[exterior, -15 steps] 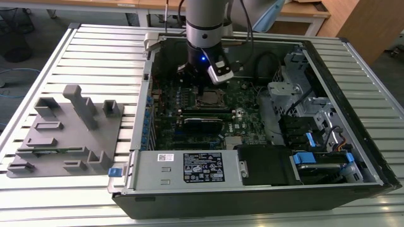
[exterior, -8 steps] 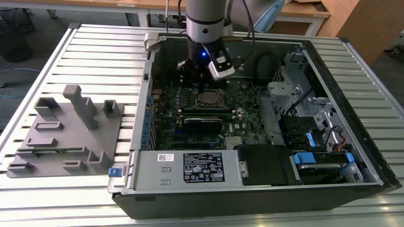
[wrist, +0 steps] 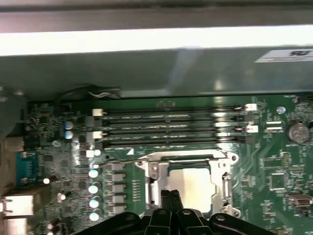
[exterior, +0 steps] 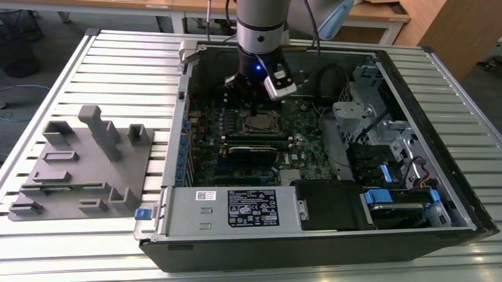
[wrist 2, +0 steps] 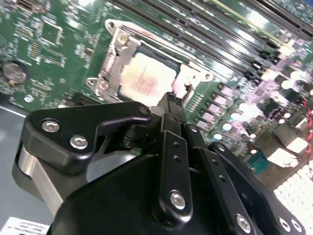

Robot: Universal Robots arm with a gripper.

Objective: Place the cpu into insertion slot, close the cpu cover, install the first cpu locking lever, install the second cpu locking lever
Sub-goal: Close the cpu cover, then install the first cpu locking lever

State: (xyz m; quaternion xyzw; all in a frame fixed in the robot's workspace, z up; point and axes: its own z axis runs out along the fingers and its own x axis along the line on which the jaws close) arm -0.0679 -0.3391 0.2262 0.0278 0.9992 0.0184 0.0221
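Note:
The cpu [wrist 2: 146,78] lies flat in the insertion slot [exterior: 261,121] on the green motherboard, its silver-grey top facing up. The cpu cover [wrist 2: 111,68], a silvery metal frame, lies down around it, and the chip shows through its window. In the first wrist view the cpu [wrist: 193,183] and the cpu cover [wrist: 188,157] sit just beyond my fingertips. My gripper [wrist 2: 171,100] hovers close above the socket's edge, shut with nothing between the fingers. In the exterior view my gripper [exterior: 253,88] hangs inside the open case, slightly behind the socket. I cannot tell how the locking levers stand.
The open computer case [exterior: 176,176] lies on a slatted table. Long memory slots [wrist: 171,122] run beside the socket. A silver power supply [exterior: 227,208] fills the case's front, and drive cages [exterior: 377,117] stand on the exterior view's right. A grey fixture plate [exterior: 79,170] lies left of the case.

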